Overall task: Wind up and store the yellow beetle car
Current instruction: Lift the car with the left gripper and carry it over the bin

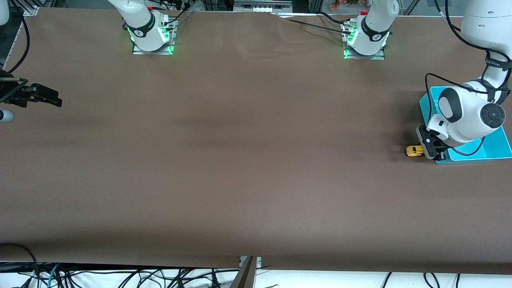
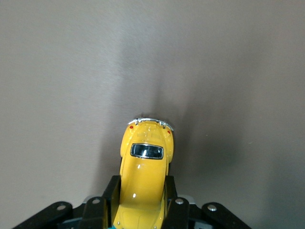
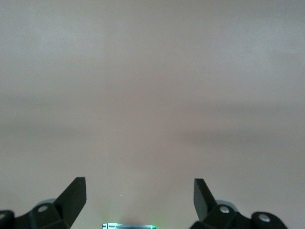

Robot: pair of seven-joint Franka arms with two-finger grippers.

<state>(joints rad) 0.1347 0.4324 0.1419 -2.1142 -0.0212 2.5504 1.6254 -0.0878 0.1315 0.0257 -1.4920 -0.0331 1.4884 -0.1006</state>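
Your left gripper (image 1: 425,149) is clamped on the yellow beetle car (image 1: 414,151), which sits on the table (image 1: 240,160) just beside the turquoise bin (image 1: 496,150). Lift it and carry it over into the bin. The right gripper (image 3: 140,193) waits, fingers apart, at the right arm's end.

Your left pincer (image 2: 142,210) is sitting low at the left arm's end of the tabletop, fingers clamping inward, while your right pincer (image 3: 139,196) is waiting, fingers spread wide.
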